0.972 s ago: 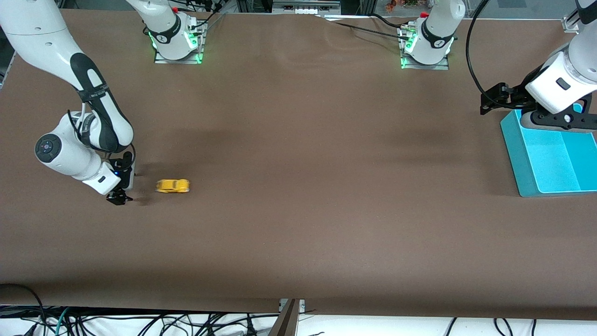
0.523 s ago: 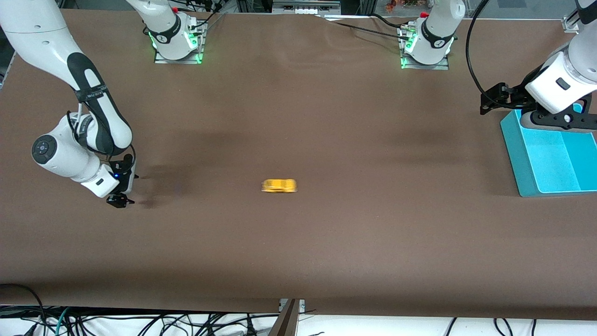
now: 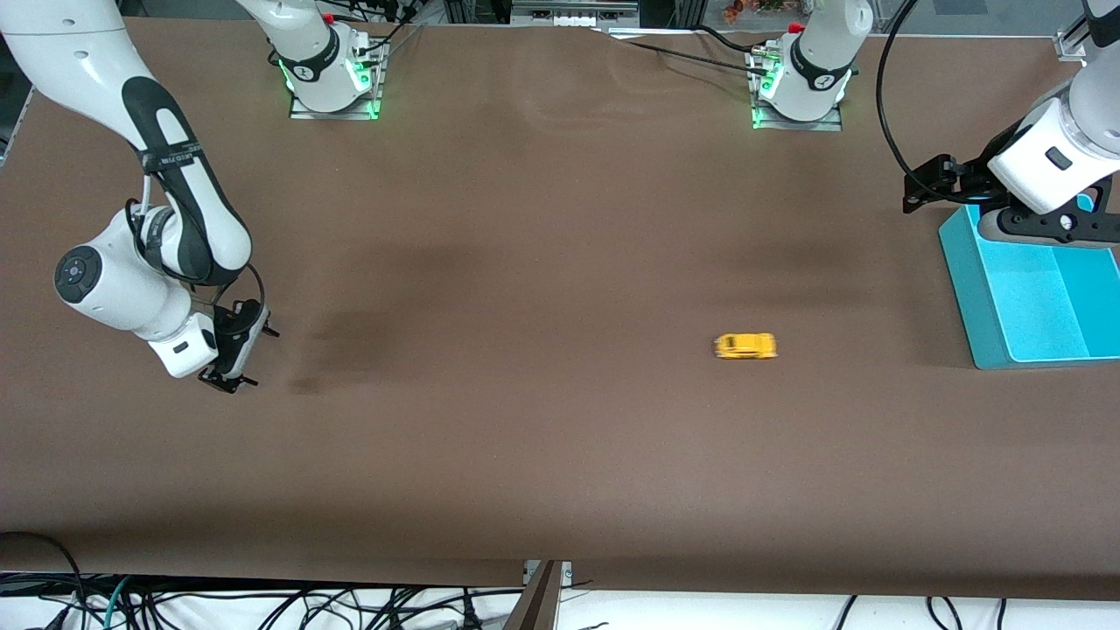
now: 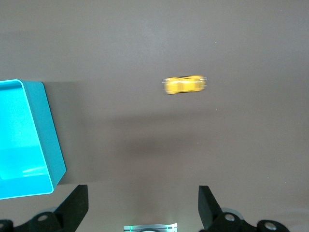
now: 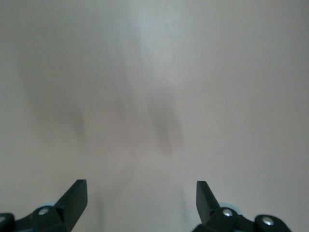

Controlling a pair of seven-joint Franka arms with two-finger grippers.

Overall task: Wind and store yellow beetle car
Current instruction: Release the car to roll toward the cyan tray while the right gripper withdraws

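The yellow beetle car (image 3: 745, 346) stands on its wheels on the brown table, toward the left arm's end, apart from both grippers. It also shows blurred in the left wrist view (image 4: 185, 84). My right gripper (image 3: 245, 357) is open and empty, low over the table at the right arm's end; its wrist view (image 5: 140, 198) shows only bare table. My left gripper (image 3: 920, 185) is open and empty, up over the table beside the teal bin (image 3: 971, 289); in its own view (image 4: 143, 203) the car lies well ahead of the fingertips.
The teal bin (image 4: 48, 140) is open-topped and sits at the left arm's end, a short way from the car. The two arm bases (image 3: 331, 83) (image 3: 798, 92) stand along the table's back edge. Cables hang below the table's front edge.
The car has rolled across the table from beside my right gripper toward the left arm's end, close to the bin. My right gripper has tilted and lifted slightly. The left arm has not moved.
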